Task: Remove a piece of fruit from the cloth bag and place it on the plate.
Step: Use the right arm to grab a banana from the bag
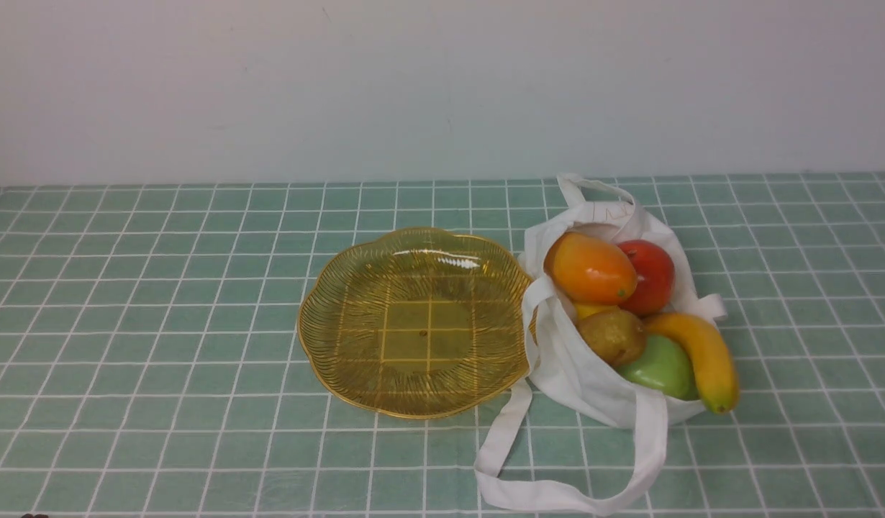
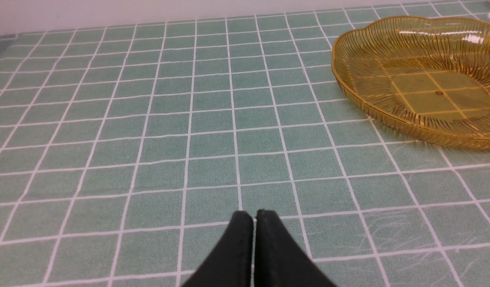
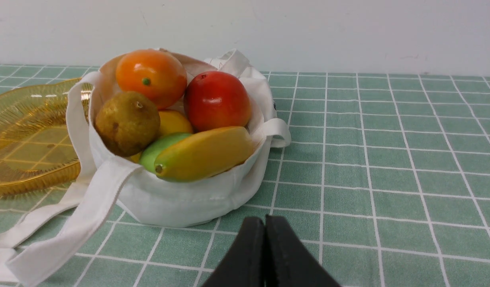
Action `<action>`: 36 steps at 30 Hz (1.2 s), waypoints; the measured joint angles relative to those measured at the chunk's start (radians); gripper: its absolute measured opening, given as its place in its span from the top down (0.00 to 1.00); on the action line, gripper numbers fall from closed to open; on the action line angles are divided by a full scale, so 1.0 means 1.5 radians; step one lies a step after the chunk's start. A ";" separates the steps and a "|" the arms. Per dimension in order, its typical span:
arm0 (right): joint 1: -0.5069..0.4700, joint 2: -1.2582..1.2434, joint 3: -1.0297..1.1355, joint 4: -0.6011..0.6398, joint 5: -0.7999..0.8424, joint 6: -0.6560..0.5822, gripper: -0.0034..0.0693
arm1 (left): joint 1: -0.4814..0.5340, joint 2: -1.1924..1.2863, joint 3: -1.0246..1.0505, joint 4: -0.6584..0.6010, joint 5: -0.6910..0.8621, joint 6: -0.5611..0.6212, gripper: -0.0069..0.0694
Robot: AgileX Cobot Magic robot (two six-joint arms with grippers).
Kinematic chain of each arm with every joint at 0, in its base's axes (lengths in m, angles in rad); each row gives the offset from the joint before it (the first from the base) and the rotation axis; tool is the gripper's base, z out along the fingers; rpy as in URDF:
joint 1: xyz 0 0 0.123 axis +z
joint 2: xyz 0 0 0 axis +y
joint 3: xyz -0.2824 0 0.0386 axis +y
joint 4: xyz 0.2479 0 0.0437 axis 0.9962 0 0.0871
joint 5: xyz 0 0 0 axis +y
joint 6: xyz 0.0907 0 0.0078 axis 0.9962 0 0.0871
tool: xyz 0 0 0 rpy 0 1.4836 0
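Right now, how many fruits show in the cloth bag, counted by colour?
Orange: 1 (mango)
Red: 1 (red apple)
Brown: 1 (pear)
Green: 1 (green fruit)
Yellow: 2 (banana, half-hidden yellow fruit)
Total: 6 showing in the cloth bag

Staged tabletop of the kind found in a robotics lab: a green tablecloth (image 1: 162, 324) with a white grid covers the whole work surface and meets a plain white wall (image 1: 414, 86) at the back. What stands on it reads as props (a glossy, plastic-looking banana (image 1: 705, 356) with other fruit (image 1: 590, 270) in a white cloth bag (image 1: 572, 374), beside an amber plate (image 1: 356, 345)), and each wrist view is framed by black robot fingers, the left gripper (image 2: 254, 217) and the right gripper (image 3: 265, 223), both with tips pressed together
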 joint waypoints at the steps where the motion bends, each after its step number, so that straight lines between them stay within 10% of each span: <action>1: 0.000 0.000 0.000 0.000 0.000 0.000 0.97 | 0.000 0.000 0.000 0.000 0.000 0.000 0.92; 19: 0.000 0.000 0.000 0.028 -0.004 0.022 0.97 | 0.000 0.000 0.000 0.000 0.000 0.000 0.92; 26: 0.000 0.000 0.003 0.388 -0.061 0.227 0.97 | 0.000 0.000 0.000 0.000 0.000 0.000 0.92; 36: 0.000 0.000 -0.033 0.461 -0.034 0.175 0.97 | 0.000 0.000 0.000 0.000 0.000 0.000 0.92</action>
